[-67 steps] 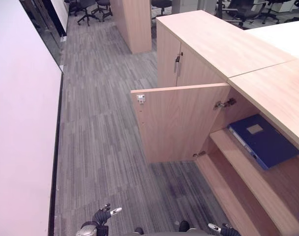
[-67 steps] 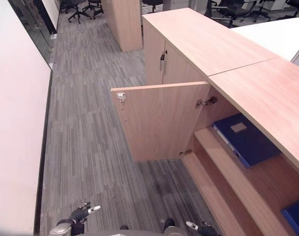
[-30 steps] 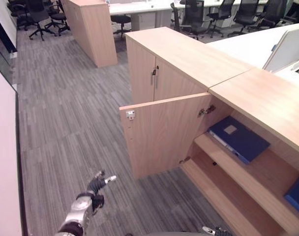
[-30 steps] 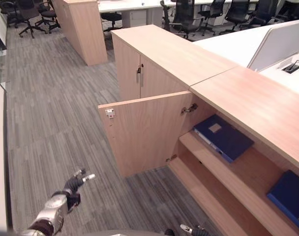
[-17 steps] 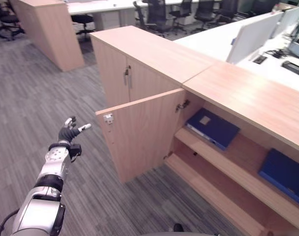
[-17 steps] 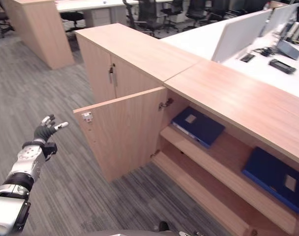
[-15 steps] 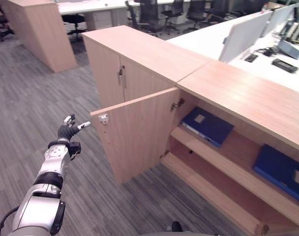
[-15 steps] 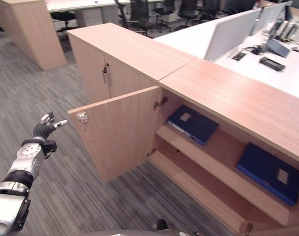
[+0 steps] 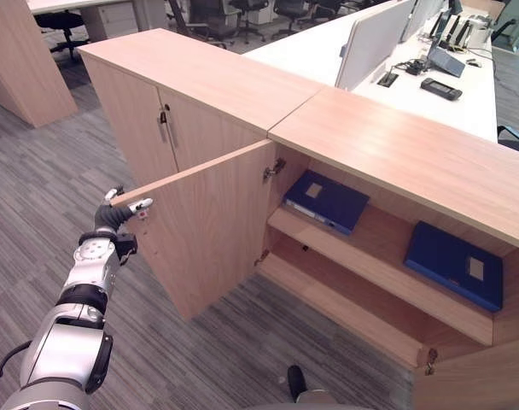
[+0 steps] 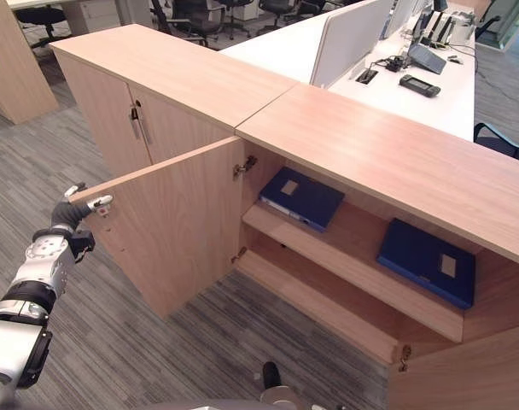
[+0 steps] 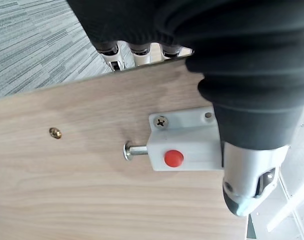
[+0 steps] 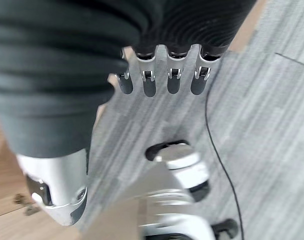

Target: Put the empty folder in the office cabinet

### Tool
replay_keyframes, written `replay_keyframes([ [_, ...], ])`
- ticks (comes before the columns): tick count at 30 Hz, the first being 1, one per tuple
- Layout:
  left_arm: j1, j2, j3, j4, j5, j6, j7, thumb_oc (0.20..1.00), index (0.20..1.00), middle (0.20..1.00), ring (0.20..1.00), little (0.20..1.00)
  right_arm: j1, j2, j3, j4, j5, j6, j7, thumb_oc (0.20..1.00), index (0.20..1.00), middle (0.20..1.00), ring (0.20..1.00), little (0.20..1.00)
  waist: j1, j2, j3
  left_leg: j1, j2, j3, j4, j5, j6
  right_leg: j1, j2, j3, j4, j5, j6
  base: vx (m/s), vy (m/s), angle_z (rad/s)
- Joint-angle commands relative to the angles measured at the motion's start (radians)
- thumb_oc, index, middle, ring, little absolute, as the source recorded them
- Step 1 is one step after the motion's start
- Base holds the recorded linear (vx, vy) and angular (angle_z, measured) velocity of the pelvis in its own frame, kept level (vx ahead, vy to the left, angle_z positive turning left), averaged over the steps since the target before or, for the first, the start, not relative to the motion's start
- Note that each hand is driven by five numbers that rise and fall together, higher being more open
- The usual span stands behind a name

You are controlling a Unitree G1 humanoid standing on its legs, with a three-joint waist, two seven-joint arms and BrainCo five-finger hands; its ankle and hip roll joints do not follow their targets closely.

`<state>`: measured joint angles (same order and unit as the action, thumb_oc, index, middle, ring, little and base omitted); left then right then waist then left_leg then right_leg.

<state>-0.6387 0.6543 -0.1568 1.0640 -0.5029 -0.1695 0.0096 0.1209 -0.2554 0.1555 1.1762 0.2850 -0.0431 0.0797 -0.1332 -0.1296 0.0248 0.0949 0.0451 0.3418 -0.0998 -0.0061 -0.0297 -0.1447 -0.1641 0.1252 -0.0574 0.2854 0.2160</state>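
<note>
Two blue folders lie flat on the upper shelf of the open office cabinet (image 9: 396, 162): one at the left (image 9: 326, 201), one at the right (image 9: 454, 265). The cabinet's left door (image 9: 200, 231) stands swung out. My left hand (image 9: 113, 219) is at the top corner of that door's free edge, open. Its thumb (image 11: 247, 150) lies on the inner face beside a white latch (image 11: 184, 145) with a red button, and its fingers (image 11: 108, 53) reach past the edge to the outer side. My right hand (image 12: 159, 82) hangs open above the carpet, holding nothing.
A closed cabinet (image 9: 187, 111) adjoins the open one on the left. Behind them is a white desk (image 9: 328, 47) with a screen panel and devices. Another wooden unit (image 9: 20, 60) and office chairs (image 9: 217, 13) stand further back. The right door (image 9: 473, 376) juts out at lower right.
The camera has swung right, so the whole cabinet shifted in view. My left hand, apart from the door half a second ago, now rests on its free edge.
</note>
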Motion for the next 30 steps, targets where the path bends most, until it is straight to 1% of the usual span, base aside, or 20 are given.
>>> replay_keyframes([
  [1, -0.146, 0.020, 0.010, 0.047, 0.004, -0.054, -0.017, 1.000, 1.000, 1.000, 1.000, 1.000, -0.035, -0.035, 0.050, -0.013, 0.006, -0.022, 0.005, 1.000, 1.000, 1.000, 1.000, 1.000, -0.017, 0.031, 0.035, 0.003, 0.049, -0.106, 0.029, -0.056, -0.039, 0.095, -0.070, 0.023, 0.078, -0.052, 0.046, -0.01, -0.009, 0.07],
  [6, -0.155, 0.000, 0.000, 0.060, 0.009, -0.053, -0.019, 1.000, 1.000, 1.000, 1.000, 1.000, -0.030, -0.033, 0.058, -0.024, 0.007, -0.026, 0.006, 1.000, 1.000, 1.000, 1.000, 1.000, -0.021, 0.018, 0.035, -0.002, 0.052, -0.105, 0.029, -0.056, -0.038, 0.088, -0.070, 0.015, 0.075, -0.047, 0.046, -0.02, -0.007, 0.06],
  [9, -0.138, -0.030, -0.002, 0.055, 0.010, -0.056, -0.025, 1.000, 1.000, 1.000, 1.000, 1.000, -0.023, -0.032, 0.055, -0.021, 0.005, -0.024, 0.008, 1.000, 1.000, 1.000, 1.000, 1.000, -0.020, 0.012, 0.035, -0.004, 0.051, -0.107, 0.029, -0.057, -0.036, 0.088, -0.073, 0.009, 0.077, -0.044, 0.046, -0.03, -0.007, -0.11],
  [12, -0.095, -0.078, -0.017, 0.008, 0.022, -0.055, -0.037, 1.000, 1.000, 1.000, 1.000, 1.000, -0.012, -0.027, 0.045, -0.017, -0.002, -0.024, 0.009, 1.000, 1.000, 1.000, 1.000, 1.000, -0.013, 0.011, 0.031, -0.005, 0.045, -0.117, 0.029, -0.059, -0.034, 0.092, -0.085, -0.011, 0.079, -0.046, 0.046, -0.01, 0.001, 0.07],
  [14, -0.040, -0.132, -0.030, -0.066, 0.022, -0.060, -0.043, 1.000, 1.000, 1.000, 1.000, 1.000, -0.012, -0.022, 0.031, -0.017, -0.002, -0.023, 0.005, 1.000, 1.000, 1.000, 1.000, 1.000, -0.002, 0.017, 0.037, -0.013, 0.040, -0.129, 0.030, -0.056, -0.032, 0.095, -0.093, -0.028, 0.083, -0.048, 0.046, -0.03, -0.008, 0.31],
  [15, 0.020, -0.176, -0.043, -0.139, 0.013, -0.061, -0.056, 1.000, 1.000, 1.000, 1.000, 1.000, -0.018, -0.015, 0.017, -0.020, 0.005, -0.022, 0.000, 1.000, 1.000, 1.000, 1.000, 1.000, 0.007, 0.022, 0.049, -0.022, 0.041, -0.138, 0.032, -0.053, -0.033, 0.088, -0.101, -0.039, 0.087, -0.036, 0.046, -0.10, -0.054, 0.35],
  [16, 0.097, -0.209, -0.060, -0.215, 0.015, -0.057, -0.072, 1.000, 1.000, 1.000, 1.000, 1.000, -0.036, -0.007, 0.005, -0.025, 0.016, -0.020, -0.008, 1.000, 1.000, 1.000, 1.000, 1.000, 0.028, 0.033, 0.066, -0.033, 0.047, -0.134, 0.038, -0.045, -0.031, 0.075, -0.111, -0.067, 0.087, -0.023, 0.046, -0.19, -0.056, 0.22],
  [17, 0.188, -0.221, -0.079, -0.315, 0.030, -0.049, -0.100, 1.000, 1.000, 1.000, 1.000, 1.000, -0.045, 0.000, -0.006, -0.036, 0.015, -0.020, -0.012, 1.000, 1.000, 1.000, 1.000, 1.000, 0.054, 0.043, 0.079, -0.043, 0.047, -0.117, 0.049, -0.043, -0.026, 0.068, -0.134, -0.151, 0.094, -0.033, 0.046, -0.15, -0.033, -0.07],
  [18, 0.188, -0.221, -0.079, -0.316, 0.031, -0.049, -0.100, 1.000, 1.000, 1.000, 1.000, 1.000, -0.045, 0.000, -0.005, -0.036, 0.015, -0.020, -0.012, 1.000, 1.000, 1.000, 1.000, 1.000, 0.054, 0.043, 0.079, -0.043, 0.047, -0.118, 0.049, -0.044, -0.026, 0.069, -0.134, -0.151, 0.094, -0.033, 0.046, -0.16, 0.008, -0.25],
  [19, 0.239, -0.231, -0.080, -0.362, 0.026, -0.043, -0.114, 1.000, 1.000, 1.000, 1.000, 1.000, -0.057, 0.002, -0.007, -0.040, 0.009, -0.020, -0.014, 1.000, 1.000, 1.000, 1.000, 1.000, 0.078, 0.054, 0.086, -0.051, 0.051, -0.099, 0.058, -0.041, -0.023, 0.075, -0.155, -0.237, 0.105, -0.058, 0.046, -0.11, 0.027, -0.29],
  [20, 0.281, -0.240, -0.080, -0.394, 0.015, -0.034, -0.128, 1.000, 1.000, 1.000, 1.000, 1.000, -0.065, 0.003, -0.006, -0.044, 0.004, -0.021, -0.015, 1.000, 1.000, 1.000, 1.000, 1.000, 0.097, 0.061, 0.084, -0.063, 0.053, -0.085, 0.064, -0.037, -0.022, 0.082, -0.171, -0.309, 0.118, -0.086, 0.046, -0.15, 0.052, -0.40],
  [22, 0.350, -0.239, -0.079, -0.467, 0.015, -0.026, -0.151, 1.000, 1.000, 1.000, 1.000, 1.000, -0.077, 0.009, 0.001, -0.052, -0.015, -0.021, -0.015, 1.000, 1.000, 1.000, 1.000, 1.000, 0.128, 0.069, 0.079, -0.073, 0.052, -0.045, 0.068, -0.028, -0.017, 0.090, -0.190, -0.405, 0.159, -0.122, 0.046, -0.14, 0.060, -0.59],
  [23, 0.418, -0.241, -0.079, -0.548, 0.008, -0.012, -0.180, 1.000, 1.000, 1.000, 1.000, 1.000, -0.087, 0.011, 0.009, -0.053, -0.036, -0.019, -0.018, 1.000, 1.000, 1.000, 1.000, 1.000, 0.153, 0.072, 0.073, -0.072, 0.052, -0.016, 0.073, -0.028, -0.013, 0.121, -0.186, -0.451, 0.180, -0.164, 0.043, -0.10, 0.031, -0.52],
  [24, 0.420, -0.240, -0.078, -0.550, 0.008, -0.011, -0.180, 1.000, 1.000, 1.000, 1.000, 1.000, -0.087, 0.011, 0.010, -0.053, -0.036, -0.019, -0.018, 1.000, 1.000, 1.000, 1.000, 1.000, 0.153, 0.071, 0.070, -0.077, 0.051, -0.015, 0.074, -0.025, -0.012, 0.118, -0.187, -0.451, 0.177, -0.161, 0.043, -0.07, -0.023, -0.88],
  [25, 0.442, -0.241, -0.084, -0.577, 0.003, -0.005, -0.191, 1.000, 1.000, 1.000, 1.000, 1.000, -0.089, 0.011, 0.014, -0.053, -0.043, -0.019, -0.018, 1.000, 1.000, 1.000, 1.000, 1.000, 0.166, 0.071, 0.068, -0.074, 0.050, -0.003, 0.077, -0.026, -0.013, 0.136, -0.185, -0.473, 0.174, -0.169, 0.042, -0.03, -0.064, -0.82],
  [26, 0.474, -0.242, -0.089, -0.610, 0.001, -0.003, -0.214, 1.000, 1.000, 1.000, 1.000, 1.000, -0.100, 0.007, 0.015, -0.050, -0.050, -0.016, -0.018, 1.000, 1.000, 1.000, 1.000, 1.000, 0.175, 0.073, 0.058, -0.077, 0.048, 0.009, 0.076, -0.021, -0.014, 0.145, -0.188, -0.489, 0.160, -0.164, 0.041, 0.00, -0.110, -0.68],
  [28, 0.518, -0.230, -0.111, -0.679, 0.003, 0.009, -0.250, 1.000, 1.000, 1.000, 1.000, 1.000, -0.103, 0.004, 0.013, -0.043, -0.058, -0.015, -0.019, 1.000, 1.000, 1.000, 1.000, 1.000, 0.187, 0.087, 0.050, -0.058, 0.049, 0.016, 0.068, -0.019, -0.021, 0.168, -0.181, -0.483, 0.141, -0.177, 0.039, 0.03, -0.111, -0.21],
  [30, 0.548, -0.225, -0.123, -0.727, -0.013, 0.018, -0.281, 1.000, 1.000, 1.000, 1.000, 1.000, -0.099, -0.001, 0.013, -0.038, -0.062, -0.013, -0.015, 1.000, 1.000, 1.000, 1.000, 1.000, 0.182, 0.104, 0.041, -0.045, 0.054, 0.013, 0.066, -0.014, -0.030, 0.187, -0.168, -0.474, 0.121, -0.205, 0.031, 0.02, -0.144, -0.40],
])
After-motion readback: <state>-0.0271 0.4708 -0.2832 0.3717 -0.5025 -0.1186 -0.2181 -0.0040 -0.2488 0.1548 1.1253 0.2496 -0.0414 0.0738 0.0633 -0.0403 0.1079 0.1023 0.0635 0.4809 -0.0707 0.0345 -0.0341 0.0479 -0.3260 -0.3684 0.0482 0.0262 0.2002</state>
